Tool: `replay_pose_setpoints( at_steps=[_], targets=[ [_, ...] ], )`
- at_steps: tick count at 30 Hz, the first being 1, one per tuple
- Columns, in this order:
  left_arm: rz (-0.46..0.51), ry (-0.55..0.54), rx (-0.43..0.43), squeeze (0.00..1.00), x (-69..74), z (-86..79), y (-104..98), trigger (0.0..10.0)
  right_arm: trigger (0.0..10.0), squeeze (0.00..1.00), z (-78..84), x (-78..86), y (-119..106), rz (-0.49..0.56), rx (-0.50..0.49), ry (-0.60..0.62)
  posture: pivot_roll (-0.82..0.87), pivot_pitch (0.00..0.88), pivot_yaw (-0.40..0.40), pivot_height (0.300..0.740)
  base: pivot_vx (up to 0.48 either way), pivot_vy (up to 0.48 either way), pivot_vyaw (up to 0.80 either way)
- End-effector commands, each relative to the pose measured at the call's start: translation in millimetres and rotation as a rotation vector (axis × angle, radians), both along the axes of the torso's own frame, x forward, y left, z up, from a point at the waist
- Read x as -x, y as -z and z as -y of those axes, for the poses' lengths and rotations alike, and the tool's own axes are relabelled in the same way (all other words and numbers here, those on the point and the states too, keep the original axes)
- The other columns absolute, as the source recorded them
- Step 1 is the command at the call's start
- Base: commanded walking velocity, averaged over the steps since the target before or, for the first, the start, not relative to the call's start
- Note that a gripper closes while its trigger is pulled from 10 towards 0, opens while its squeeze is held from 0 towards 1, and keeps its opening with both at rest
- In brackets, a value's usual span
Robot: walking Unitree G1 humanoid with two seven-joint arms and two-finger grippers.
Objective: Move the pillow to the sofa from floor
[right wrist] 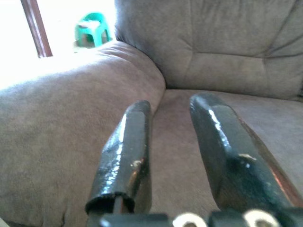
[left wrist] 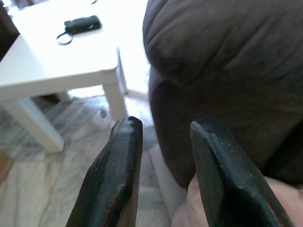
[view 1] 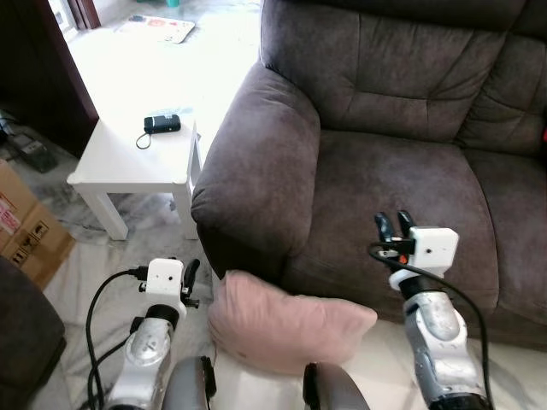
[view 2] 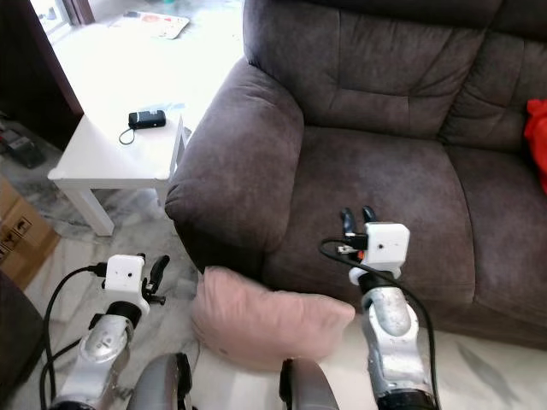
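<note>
A pink pillow (view 1: 286, 325) lies on the floor, leaning against the front of the dark brown sofa (view 1: 402, 154). My left gripper (view 1: 191, 275) hangs just left of the pillow, fingers slightly apart with nothing between them; its wrist view shows the pillow's corner (left wrist: 189, 215) by one finger. My right gripper (view 1: 393, 225) is raised over the front of the sofa seat, above and right of the pillow, open and empty. In the right wrist view, the fingers (right wrist: 130, 151) point across the seat toward the backrest.
A white side table (view 1: 137, 158) with a small black device (view 1: 162, 123) stands left of the sofa armrest. A cardboard box (view 1: 26, 226) sits at far left. Something red (view 2: 537, 137) lies on the sofa at far right. A green stool (right wrist: 92, 28) stands beyond the armrest.
</note>
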State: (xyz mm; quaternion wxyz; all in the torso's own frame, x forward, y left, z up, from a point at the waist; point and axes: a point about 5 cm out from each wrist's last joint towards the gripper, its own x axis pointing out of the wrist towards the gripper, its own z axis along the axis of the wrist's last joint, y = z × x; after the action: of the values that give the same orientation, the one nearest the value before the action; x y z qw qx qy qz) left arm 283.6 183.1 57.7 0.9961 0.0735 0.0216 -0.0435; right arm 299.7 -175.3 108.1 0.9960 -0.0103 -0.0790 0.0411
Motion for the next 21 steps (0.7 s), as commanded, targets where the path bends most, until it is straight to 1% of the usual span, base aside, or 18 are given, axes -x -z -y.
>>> replay_pose_setpoints(
  at_steps=[1,3,7,10,21],
  targets=[
    [-0.060,0.061,0.016,0.00,6.8,10.1,11.4,10.0,10.0,0.00,8.6,3.7,7.3,-0.031,0.001,0.029,-0.04,0.125,-0.043,0.602,0.000,0.000,0.00],
    [-0.100,0.122,-0.006,0.00,10.7,14.0,18.2,10.0,10.0,0.00,7.5,3.3,8.2,-0.037,-0.004,0.030,-0.03,0.127,-0.043,0.602,0.000,0.000,0.00],
    [-0.098,0.115,0.001,0.00,11.2,13.1,17.8,10.0,10.0,0.00,7.6,2.4,8.8,-0.045,-0.011,0.035,-0.03,0.129,-0.042,0.602,0.000,0.000,0.00],
    [-0.097,0.118,0.004,0.00,11.1,12.6,17.2,10.0,10.0,0.00,7.7,1.4,10.0,-0.056,-0.021,0.037,-0.03,0.129,-0.043,0.602,0.000,0.000,-0.72],
    [-0.093,0.124,0.009,0.00,10.4,11.8,15.5,10.0,10.0,0.00,7.9,0.5,9.6,-0.055,-0.011,0.036,-0.03,0.132,-0.044,0.602,0.000,0.000,-0.71]
  ],
)
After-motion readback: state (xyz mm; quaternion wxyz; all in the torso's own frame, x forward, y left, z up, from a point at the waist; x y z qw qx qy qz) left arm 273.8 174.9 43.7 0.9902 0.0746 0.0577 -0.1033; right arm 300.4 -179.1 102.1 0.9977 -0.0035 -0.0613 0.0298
